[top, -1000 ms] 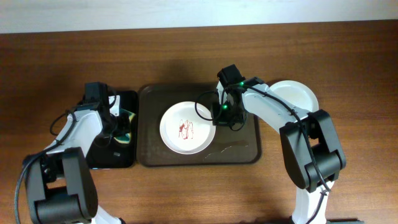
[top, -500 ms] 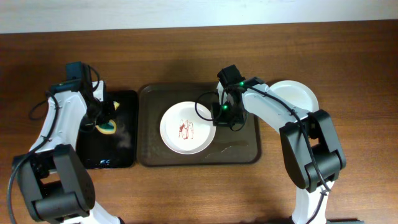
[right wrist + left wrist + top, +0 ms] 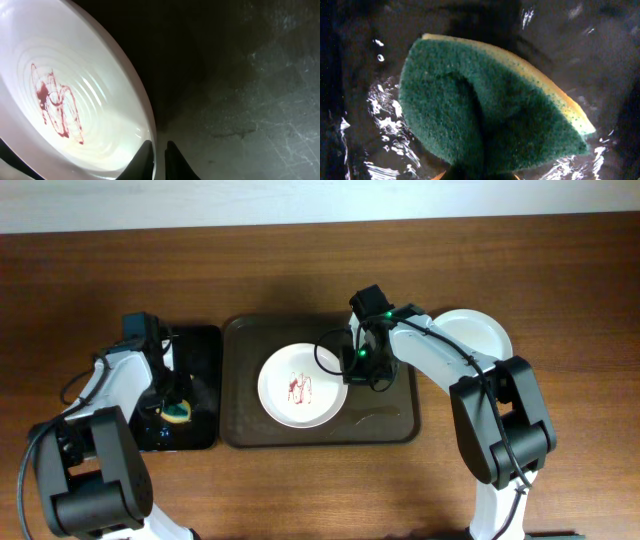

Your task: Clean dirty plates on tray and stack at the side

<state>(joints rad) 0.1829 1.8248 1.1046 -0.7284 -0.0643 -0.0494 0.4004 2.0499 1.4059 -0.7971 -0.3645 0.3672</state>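
The table [image 3: 300,490] before me is dark brown wood, and it runs the whole width of the overhead view. Three things lie directly on it. The large brown tray [image 3: 385,425] sits in the middle. The smaller black tray [image 3: 200,345] lies just beside its left edge, long side toward it. A white plate [image 3: 475,330] rests on bare wood near the brown tray's far right corner.
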